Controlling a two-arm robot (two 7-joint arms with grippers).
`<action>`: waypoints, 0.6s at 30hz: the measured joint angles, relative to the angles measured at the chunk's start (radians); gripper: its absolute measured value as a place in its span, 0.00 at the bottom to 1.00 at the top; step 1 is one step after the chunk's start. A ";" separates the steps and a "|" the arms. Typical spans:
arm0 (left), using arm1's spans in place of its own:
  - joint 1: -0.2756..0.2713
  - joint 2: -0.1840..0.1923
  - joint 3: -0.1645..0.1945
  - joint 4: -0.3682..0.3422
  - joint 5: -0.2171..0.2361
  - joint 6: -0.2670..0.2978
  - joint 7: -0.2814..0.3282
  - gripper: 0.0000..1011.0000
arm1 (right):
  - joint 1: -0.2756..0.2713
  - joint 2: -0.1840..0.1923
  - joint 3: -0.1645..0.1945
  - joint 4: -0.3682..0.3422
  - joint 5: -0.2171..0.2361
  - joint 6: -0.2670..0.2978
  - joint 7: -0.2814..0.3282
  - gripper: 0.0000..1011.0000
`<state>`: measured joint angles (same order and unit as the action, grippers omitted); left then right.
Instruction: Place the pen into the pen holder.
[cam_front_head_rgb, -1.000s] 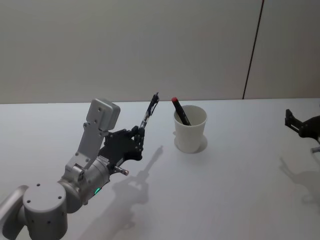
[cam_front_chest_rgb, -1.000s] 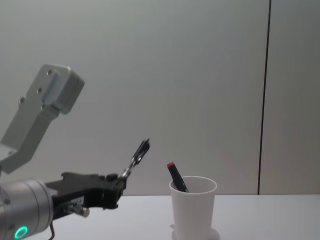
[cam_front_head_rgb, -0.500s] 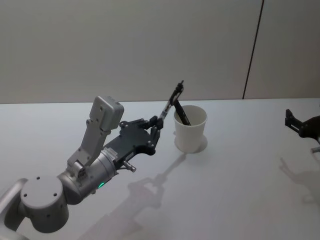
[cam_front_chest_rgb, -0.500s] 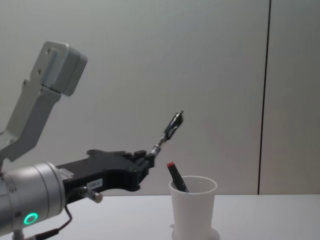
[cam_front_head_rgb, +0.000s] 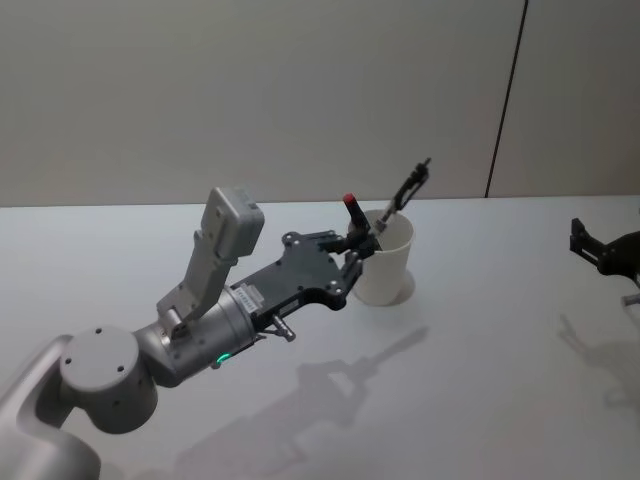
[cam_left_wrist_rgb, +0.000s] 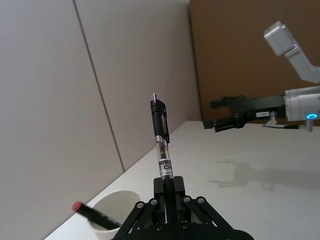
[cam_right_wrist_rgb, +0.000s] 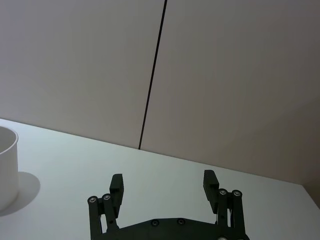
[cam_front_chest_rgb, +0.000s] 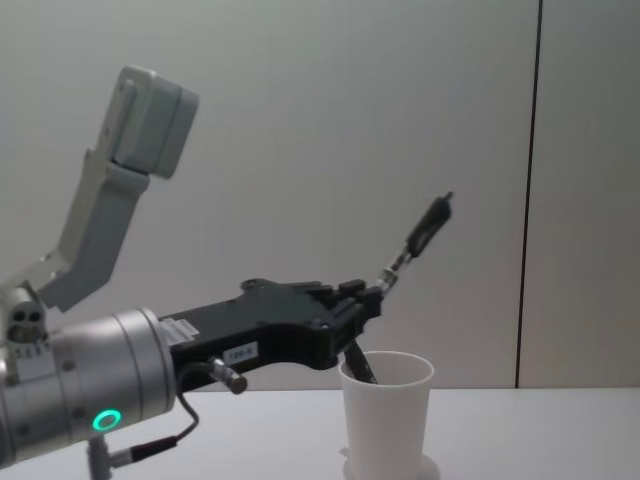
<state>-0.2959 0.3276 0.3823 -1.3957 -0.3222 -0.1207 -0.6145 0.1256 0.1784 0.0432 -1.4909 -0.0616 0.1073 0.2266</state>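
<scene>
Black, light-looking, stiff pen (cam_front_head_rgb: 405, 192), clamped low in left pincer (cam_front_head_rgb: 364, 241), tilts toward one o'clock over pen holder (cam_front_head_rgb: 392, 266); right pincer (cam_right_wrist_rgb: 163, 182), apart, at three o'clock.

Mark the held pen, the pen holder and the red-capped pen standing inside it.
held pen (cam_front_chest_rgb: 420, 235), chest view, upper barrel.
pen holder (cam_front_chest_rgb: 388, 420), chest view, front wall.
red-capped pen (cam_front_head_rgb: 349, 201), head view, red cap.
</scene>
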 joint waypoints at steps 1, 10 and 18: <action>-0.005 -0.003 0.001 0.007 -0.001 -0.005 -0.013 0.12 | 0.000 0.000 0.000 0.000 0.000 0.000 0.000 0.99; -0.067 -0.046 0.021 0.099 -0.008 -0.042 -0.130 0.12 | 0.000 0.000 0.000 0.000 0.000 0.000 0.000 0.99; -0.103 -0.073 0.035 0.157 -0.011 -0.058 -0.200 0.12 | 0.000 0.000 0.000 0.000 0.000 0.000 0.000 0.99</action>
<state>-0.3992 0.2542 0.4170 -1.2387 -0.3336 -0.1790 -0.8143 0.1256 0.1784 0.0432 -1.4909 -0.0616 0.1073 0.2266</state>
